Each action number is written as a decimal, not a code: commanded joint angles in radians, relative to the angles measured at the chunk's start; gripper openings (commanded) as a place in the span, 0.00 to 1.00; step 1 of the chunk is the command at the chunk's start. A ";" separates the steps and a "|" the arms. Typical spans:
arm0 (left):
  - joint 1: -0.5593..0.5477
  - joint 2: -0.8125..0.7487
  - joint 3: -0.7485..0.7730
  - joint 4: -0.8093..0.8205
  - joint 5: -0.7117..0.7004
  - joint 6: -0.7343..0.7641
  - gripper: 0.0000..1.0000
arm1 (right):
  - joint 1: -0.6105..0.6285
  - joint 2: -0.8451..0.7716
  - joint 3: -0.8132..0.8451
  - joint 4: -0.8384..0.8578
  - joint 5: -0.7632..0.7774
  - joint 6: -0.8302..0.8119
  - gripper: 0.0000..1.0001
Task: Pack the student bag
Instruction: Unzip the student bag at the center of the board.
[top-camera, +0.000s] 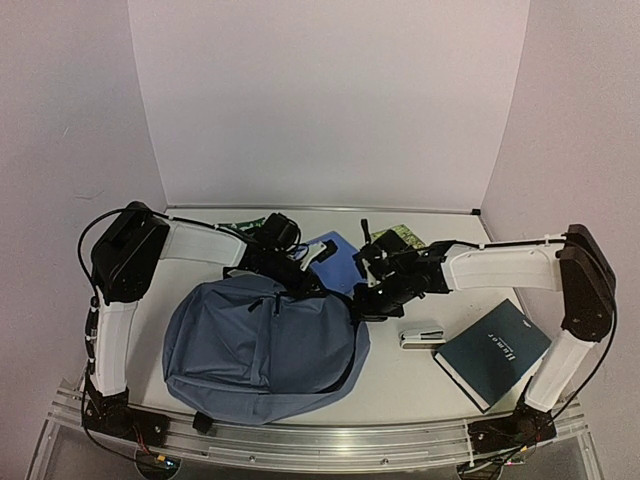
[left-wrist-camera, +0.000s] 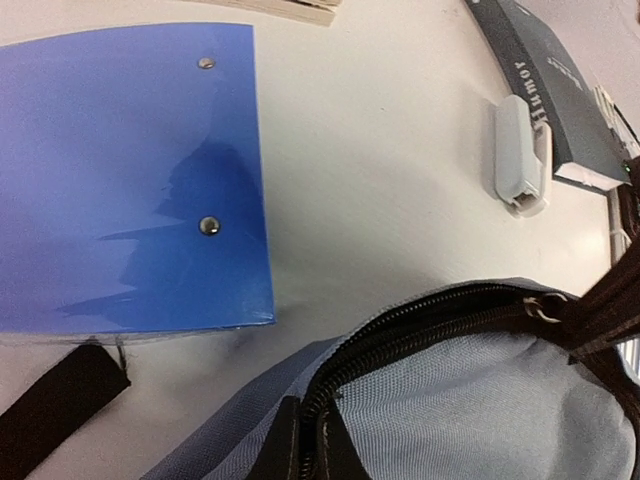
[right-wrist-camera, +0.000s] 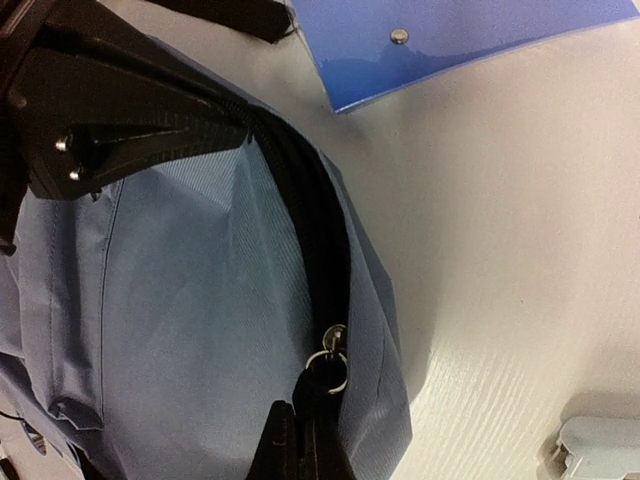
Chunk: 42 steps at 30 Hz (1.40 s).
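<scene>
Black right pincer (right-wrist-camera: 300, 428) tight on zip-pull (right-wrist-camera: 326, 374)

The only writing is on the dark book (top-camera: 492, 352) near the tabletop's (top-camera: 420, 385) right front corner. The top view shows short white lettering on its cover, too small to read. The left wrist view shows white capitals along its spine (left-wrist-camera: 545, 80), not surely legible.
</scene>
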 joint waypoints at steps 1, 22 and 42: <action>0.012 -0.058 0.003 0.074 -0.215 -0.076 0.00 | -0.004 -0.071 -0.057 -0.012 -0.041 0.040 0.00; 0.105 -0.036 0.068 0.171 -0.366 -0.462 0.00 | 0.178 -0.181 -0.178 0.016 -0.092 0.247 0.00; 0.105 0.003 0.125 0.123 -0.428 -0.589 0.00 | 0.390 0.122 0.054 0.165 -0.078 0.289 0.00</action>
